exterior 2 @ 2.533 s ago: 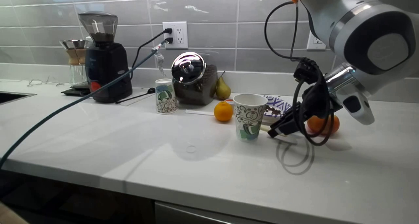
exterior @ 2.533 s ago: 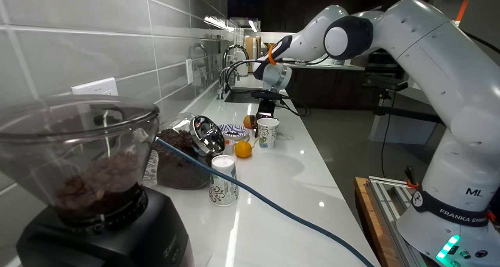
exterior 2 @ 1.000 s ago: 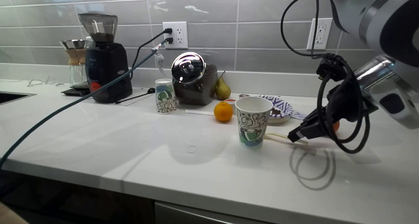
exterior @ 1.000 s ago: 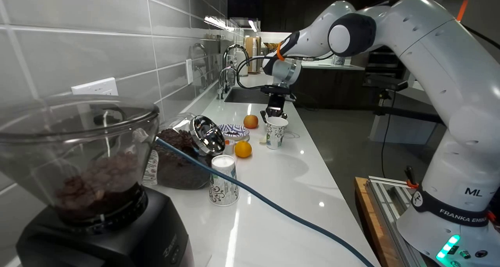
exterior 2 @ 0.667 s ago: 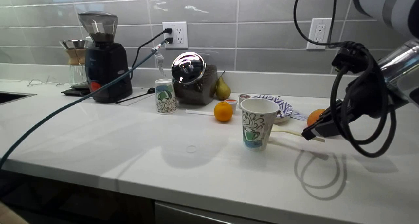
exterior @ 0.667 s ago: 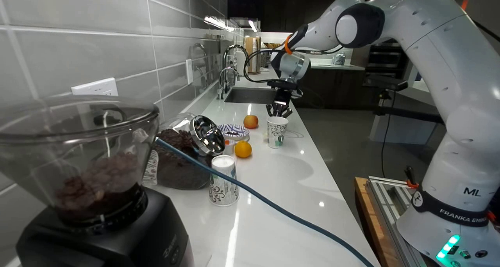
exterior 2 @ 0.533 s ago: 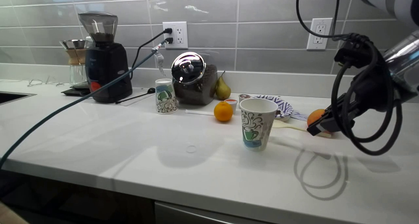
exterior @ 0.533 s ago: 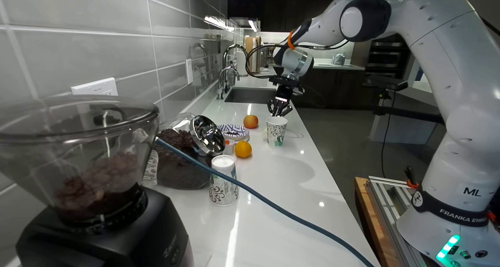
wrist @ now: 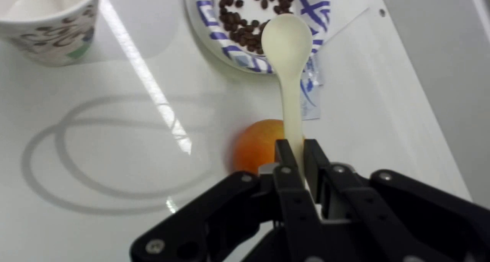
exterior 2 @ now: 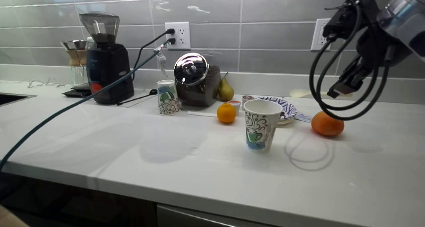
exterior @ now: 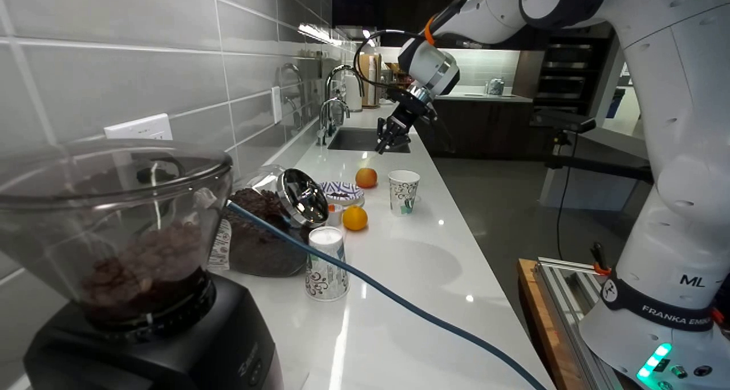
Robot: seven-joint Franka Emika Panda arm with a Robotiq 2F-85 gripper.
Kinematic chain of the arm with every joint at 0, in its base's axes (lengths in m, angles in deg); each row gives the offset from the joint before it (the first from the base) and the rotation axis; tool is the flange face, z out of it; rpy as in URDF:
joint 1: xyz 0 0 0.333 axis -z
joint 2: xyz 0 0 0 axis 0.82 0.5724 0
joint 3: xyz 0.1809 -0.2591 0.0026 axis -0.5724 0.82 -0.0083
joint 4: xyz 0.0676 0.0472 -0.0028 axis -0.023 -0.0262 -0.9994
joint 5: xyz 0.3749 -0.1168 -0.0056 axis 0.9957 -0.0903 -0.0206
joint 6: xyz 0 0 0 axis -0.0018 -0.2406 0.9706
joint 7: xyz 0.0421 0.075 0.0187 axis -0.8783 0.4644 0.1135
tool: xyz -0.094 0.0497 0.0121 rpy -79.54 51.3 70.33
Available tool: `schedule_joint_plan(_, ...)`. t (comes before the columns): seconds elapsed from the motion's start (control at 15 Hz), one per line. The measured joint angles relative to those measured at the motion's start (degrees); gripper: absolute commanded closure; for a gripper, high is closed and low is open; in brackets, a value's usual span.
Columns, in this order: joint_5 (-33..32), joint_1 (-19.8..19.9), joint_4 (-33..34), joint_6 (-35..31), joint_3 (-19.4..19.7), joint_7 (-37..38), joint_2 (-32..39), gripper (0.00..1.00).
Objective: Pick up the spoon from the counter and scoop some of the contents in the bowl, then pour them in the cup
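Black, slim-fingered jaws: are pinching the handle of a pale cream, long-handled spoon (wrist: 288,43).
Spoon: is hanging clear of the glossy white tabletop (exterior 2: 132,157), rounded end pointing away from the jaws.
Shallow white paper bowl (wrist: 245,58), purple-patterned: is holding small dark brown beans (wrist: 250,40); in the wrist view the spoon's rounded end is showing over its rim.
Tapering white paper cup (exterior 2: 260,127), printed with brown swirls and a green mug: is standing upright, mouth up, near the bowl.
Second paper cup (exterior 2: 168,99), of like print: is resting mouth down.
Round orange-red fruit (exterior 2: 327,124): is lying on the tabletop, showing behind the spoon's handle in the wrist view.
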Motion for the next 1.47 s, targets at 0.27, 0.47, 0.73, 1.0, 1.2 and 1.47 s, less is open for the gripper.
schedule_joint_plan(0.27,0.12,-0.92,-0.15,-0.71,0.41,0.10,0.16,0.96)
schedule_joint_plan(0.47,0.12,-0.70,-0.15,-0.69,0.68,-0.05,0.32,0.96)
schedule_joint_plan(0.73,0.18,-2.00,0.28,-1.21,-0.57,-1.04,1.18,0.96)
schedule_joint_plan(1.0,0.22,-3.71,2.33,-2.61,-1.58,-1.47,3.25,0.96)
schedule_joint_plan(1.2,0.22,-4.67,4.04,-4.39,-1.59,-1.47,5.36,0.96)
schedule_joint_plan(1.47,0.21,-5.43,5.75,-7.83,-1.61,-1.47,8.09,0.96)
